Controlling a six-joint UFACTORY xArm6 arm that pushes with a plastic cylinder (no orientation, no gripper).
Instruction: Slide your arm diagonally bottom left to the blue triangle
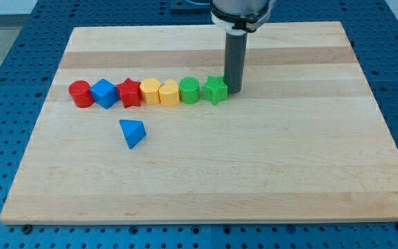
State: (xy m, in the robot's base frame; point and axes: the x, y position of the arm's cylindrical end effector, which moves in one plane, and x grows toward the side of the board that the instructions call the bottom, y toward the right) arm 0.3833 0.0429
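Note:
The blue triangle [133, 132] lies alone on the wooden board [268, 173], left of the middle. My tip [234, 91] rests on the board at the right end of a row of blocks, touching or almost touching the green star [215, 90]. The row runs to the left from there: green cylinder [190, 90], yellow block [168, 93], yellow pentagon-like block [150, 90], red star [129, 93], blue cube [105, 93], red cylinder [81, 94]. The blue triangle is down and to the left of my tip, below the red star.
The board lies on a blue perforated table [19, 41]. The arm's body [240, 14] hangs over the board's top edge above the rod.

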